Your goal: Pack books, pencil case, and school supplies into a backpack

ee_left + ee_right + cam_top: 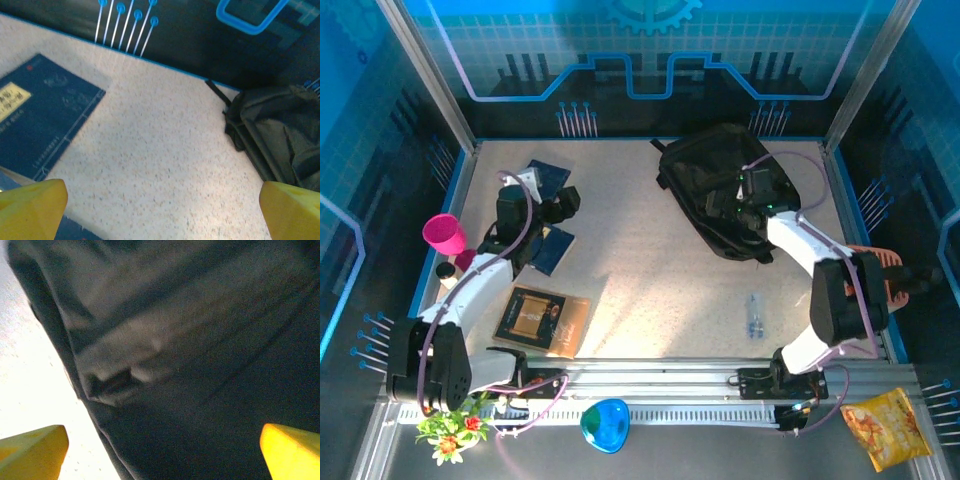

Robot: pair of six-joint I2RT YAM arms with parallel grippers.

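Table [650,290], speckled and pale: bears everything listed. Backpack [725,190], black soft fabric, slumped at the far right of the table; no opening can be made out, so a book pushed in could catch on loose folds or drag the whole bag along. Black-and-tan book [542,320], flat at the near left, well apart from the backpack. Navy book [45,115], flat at the far left; second navy book [552,250] just nearer, partly under the left arm. All three are thin and lie flush, so fingers may skid over a cover or pinch two at once. Right gripper [160,450]: jaws spread wide over the backpack's fabric, holding nothing; whether it touches the cloth cannot be told. Left gripper [160,207]: jaws spread wide above bare table just beside the navy book, empty. Pink cup [444,234], at the left edge, near enough for the left arm's elbow to knock. Clear packet [756,315], small, near right.
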